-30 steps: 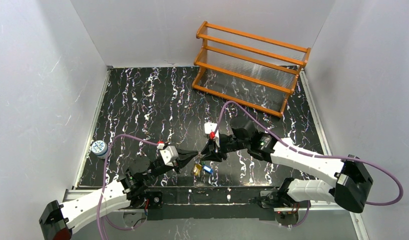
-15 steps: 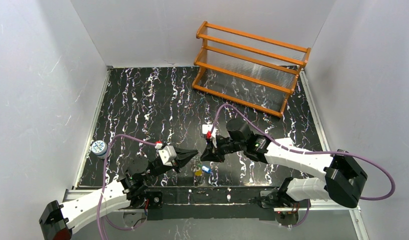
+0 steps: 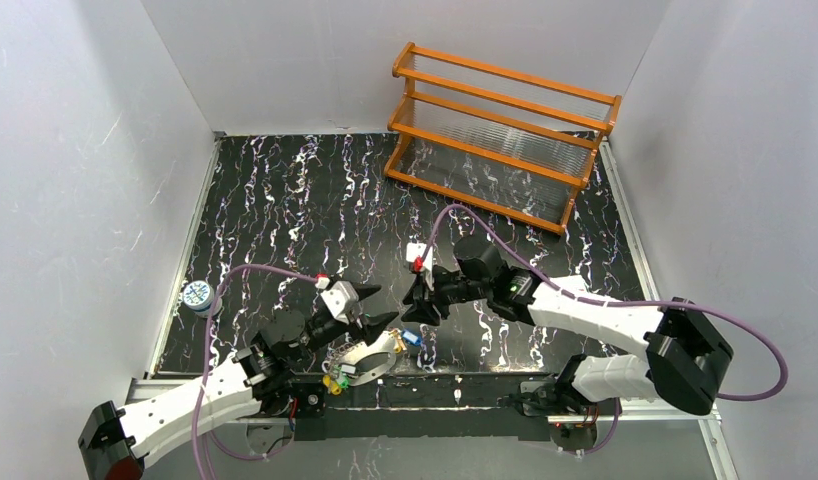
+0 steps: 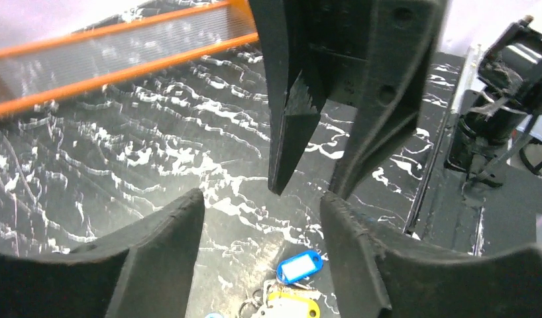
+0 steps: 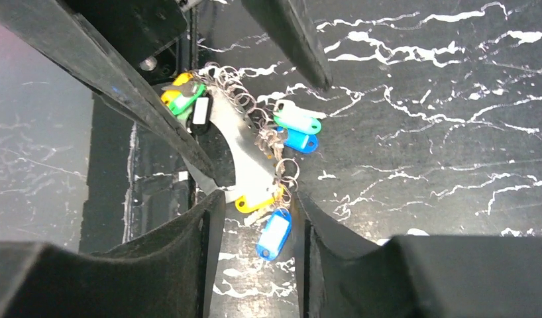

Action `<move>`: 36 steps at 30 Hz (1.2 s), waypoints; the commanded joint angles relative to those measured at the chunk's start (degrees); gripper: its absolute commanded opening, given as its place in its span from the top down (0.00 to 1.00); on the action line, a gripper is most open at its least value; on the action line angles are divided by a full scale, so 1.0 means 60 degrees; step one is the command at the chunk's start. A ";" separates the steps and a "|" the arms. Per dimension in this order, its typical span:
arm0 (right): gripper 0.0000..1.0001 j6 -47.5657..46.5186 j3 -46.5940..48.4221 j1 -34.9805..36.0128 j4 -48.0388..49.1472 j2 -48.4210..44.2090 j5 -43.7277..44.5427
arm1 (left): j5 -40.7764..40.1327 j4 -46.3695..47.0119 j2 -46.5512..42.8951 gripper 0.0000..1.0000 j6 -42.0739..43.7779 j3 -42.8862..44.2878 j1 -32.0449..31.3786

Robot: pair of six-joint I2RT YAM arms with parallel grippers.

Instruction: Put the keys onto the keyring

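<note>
The left gripper [image 3: 385, 305] is partly open and holds nothing. The right gripper [image 3: 413, 304] faces it with the tips close together. It is partly open too, with nothing in it. Just below them lies the long oval keyring of pale silvery metal [image 3: 363, 362]. It lies on the black table with white streaks [image 3: 285, 200], near the front edge. The small keys with yellow, green and blue plastic tags [image 5: 273, 235] lie bunched along the keyring, touching it.
</note>
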 commanded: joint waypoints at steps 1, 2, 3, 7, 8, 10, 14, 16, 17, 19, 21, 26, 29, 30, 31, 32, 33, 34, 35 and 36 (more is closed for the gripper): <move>0.48 0.0194 0.0004 -0.0347 0.0587 0.0300 0.0057 | -0.1478 -0.1326 0.0040 0.30 -0.0468 0.0753 -0.0018; 0.46 0.0298 -0.0022 -0.0487 0.0657 0.0372 -0.0019 | -0.1762 -0.1547 0.0103 0.26 -0.0560 0.0856 -0.0018; 0.44 0.0441 -0.0042 -0.0668 0.0741 0.0454 -0.0126 | -0.2026 -0.1776 0.0192 0.22 -0.0647 0.0959 -0.0018; 0.33 0.1208 -0.0251 -0.1786 0.1257 0.0741 -0.0871 | -0.2805 -0.2572 0.0676 0.10 -0.0764 0.1411 -0.0018; 0.29 0.1469 -0.0334 -0.2099 0.1437 0.0790 -0.0990 | -0.3024 -0.2730 0.0801 0.08 -0.0755 0.1521 -0.0005; 0.23 0.1842 -0.0562 -0.2642 0.1768 0.0839 -0.1008 | -0.3556 -0.3053 0.1073 0.03 -0.0752 0.1742 0.0029; 0.11 0.2324 -0.0961 -0.3470 0.2291 0.0823 -0.0414 | -0.4007 -0.3254 0.1512 0.02 -0.0616 0.1973 0.0591; 0.07 0.2533 -0.1145 -0.3827 0.2628 0.0818 0.0050 | -0.3668 -0.3206 0.1739 0.02 -0.0584 0.1992 0.1283; 0.05 0.2599 -0.1259 -0.3945 0.2780 0.0808 0.0354 | -0.3348 -0.3165 0.1877 0.02 -0.0611 0.1993 0.1764; 0.01 0.2722 -0.1425 -0.4162 0.3066 0.0749 0.1408 | -0.2678 -0.2915 0.2156 0.02 -0.0682 0.1953 0.2728; 0.01 0.2756 -0.1608 -0.4259 0.3393 0.0676 0.2542 | -0.2298 -0.2670 0.2481 0.02 -0.0680 0.1921 0.3534; 0.01 0.1994 -0.2068 -0.4349 0.4194 0.0580 0.4685 | -0.1104 -0.2123 0.3723 0.02 -0.0608 0.1948 0.6227; 0.01 0.1630 -0.2304 -0.4405 0.4644 0.0662 0.6286 | 0.0066 -0.1171 0.4792 0.02 -0.0910 0.1907 0.7707; 0.01 0.1547 -0.2347 -0.4426 0.4703 0.0679 0.6738 | 0.0087 -0.0931 0.5143 0.02 -0.0833 0.1929 0.7906; 0.01 0.1438 -0.2421 -0.4467 0.4823 0.0687 0.7139 | -0.0057 -0.0838 0.5467 0.02 -0.0683 0.1944 0.8021; 0.01 0.1274 -0.2520 -0.4525 0.4971 0.0689 0.7496 | -0.0240 -0.0690 0.5780 0.01 -0.0529 0.1961 0.8081; 0.01 0.1138 -0.2632 -0.4586 0.5136 0.0677 0.7805 | -0.0453 -0.0571 0.6100 0.02 -0.0387 0.1956 0.8116; 0.01 0.1107 -0.2746 -0.4676 0.5344 0.0670 0.8056 | -0.0788 -0.0389 0.6359 0.01 -0.0343 0.1924 0.8136; 0.01 0.0901 -0.2856 -0.4786 0.5531 0.0669 0.8171 | -0.0987 -0.0082 0.6619 0.02 -0.0255 0.1817 0.8152; 0.01 0.0777 -0.2928 -0.4920 0.5686 0.0693 0.8283 | -0.1133 0.0351 0.6827 0.02 -0.0182 0.1647 0.8156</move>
